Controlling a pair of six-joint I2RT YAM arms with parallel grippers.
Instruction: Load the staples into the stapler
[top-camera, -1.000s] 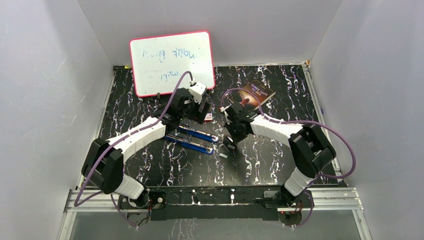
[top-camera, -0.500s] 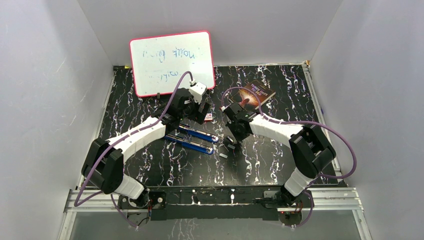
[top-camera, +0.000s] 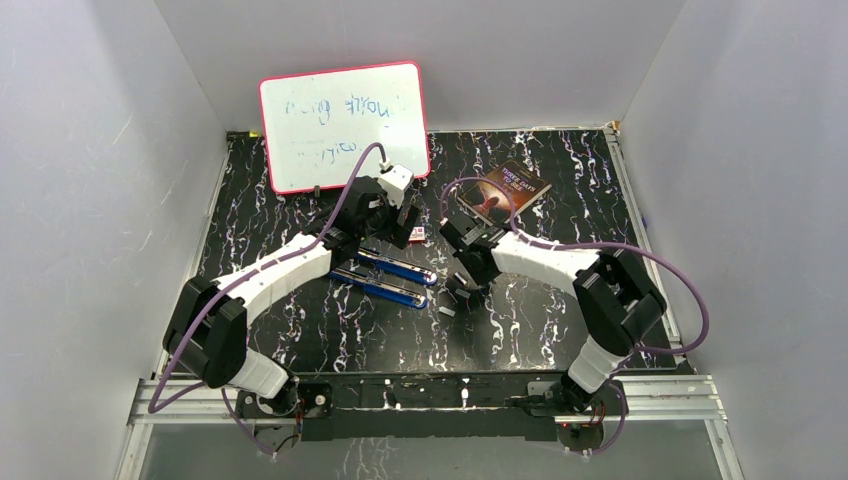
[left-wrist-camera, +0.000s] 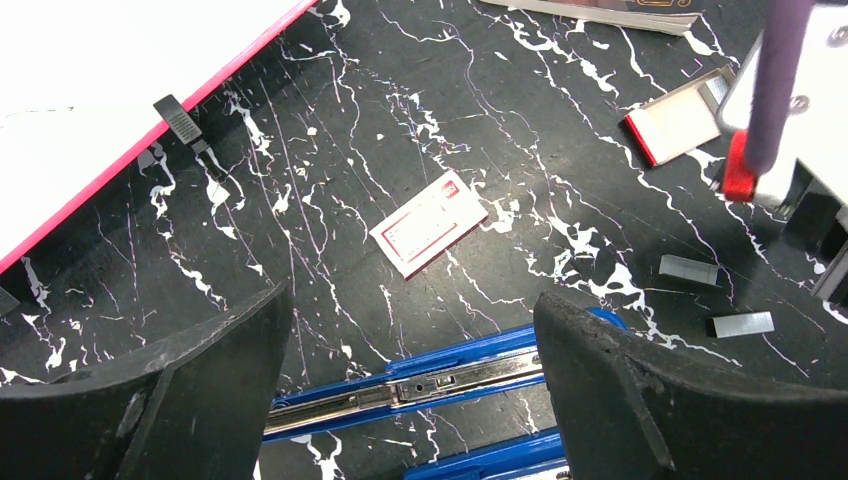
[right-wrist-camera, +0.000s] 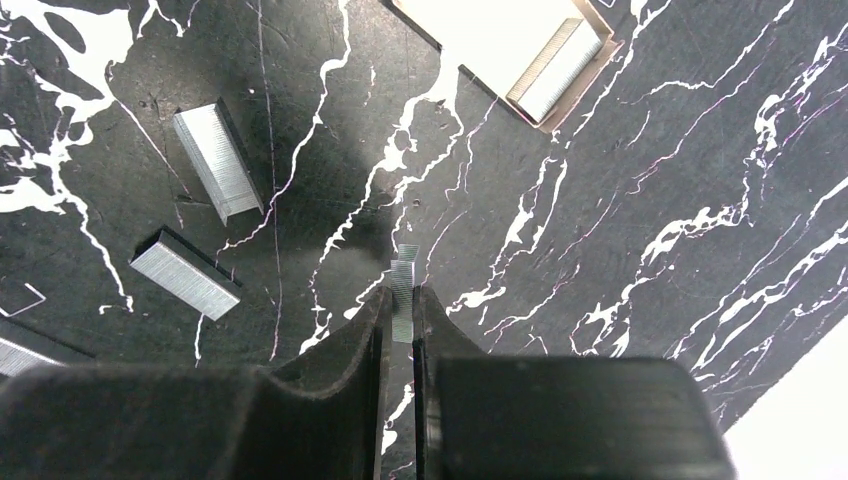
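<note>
a: one strip (right-wrist-camera: 404, 285) of staples sits pinched edge-on between the closed fingers of the right gripper (right-wrist-camera: 402, 310), its end poking out past the tips.

b: what lies beyond the tips?

a: just left of them, on the table (right-wrist-camera: 650, 200), two loose strips (right-wrist-camera: 218, 162) lie flat, near each other but apart. farther ahead and to the right, an open tray (right-wrist-camera: 480, 30) holds a spare strip (right-wrist-camera: 555, 70).

b: and the left gripper?

a: the left gripper (left-wrist-camera: 410, 310) is spread wide with nothing in it. the stapler (left-wrist-camera: 420, 385) shows in the gap between its fingers: blue, swung open, metal channel facing up. whether the fingers touch it i cannot tell.

b: ahead of that hand?

a: a small box (left-wrist-camera: 428, 222) with a red label lies flat just past the stapler. farther out to the left stands a whiteboard (left-wrist-camera: 100, 80) with a pink rim. off to the right are the tray and the loose strips, with the right arm over them.

b: from above?

a: the two grippers are near each other but apart. the stapler lies on the left one's near side, and a book (top-camera: 512, 188) lies well beyond the right one.
</note>
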